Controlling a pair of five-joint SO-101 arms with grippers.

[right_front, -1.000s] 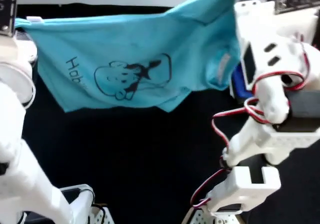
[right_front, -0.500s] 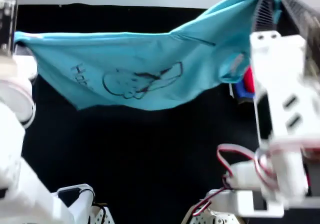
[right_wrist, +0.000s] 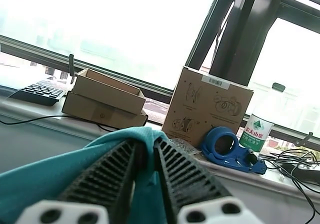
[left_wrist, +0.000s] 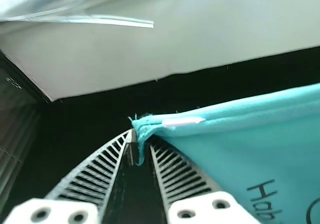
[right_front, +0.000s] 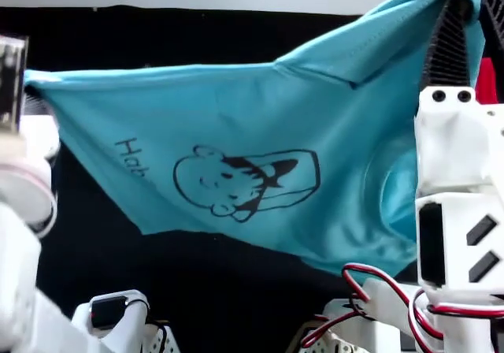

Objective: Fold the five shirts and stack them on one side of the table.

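Observation:
A turquoise shirt (right_front: 236, 140) with a black cartoon print hangs stretched in the air between the two arms, above the black table (right_front: 197, 290). My left gripper (left_wrist: 141, 139) is shut on one corner of the shirt (left_wrist: 240, 144), at the left of the high view. My right gripper (right_wrist: 145, 149) is shut on another corner of the shirt (right_wrist: 60, 179), raised high at the top right of the high view (right_front: 465, 6). The shirt's lower edge sags toward the right arm.
The right arm's white body (right_front: 461, 211) with red and white wires fills the right foreground. The left arm (right_front: 24, 211) stands at the left edge. In the right wrist view, cardboard boxes (right_wrist: 105, 99), a blue tape dispenser (right_wrist: 227, 149) and a bottle (right_wrist: 257, 129) sit on a windowsill.
The right gripper has risen and come nearer the camera with its shirt corner. The shirt is lifted higher and spread wider, and the print now faces the camera more fully.

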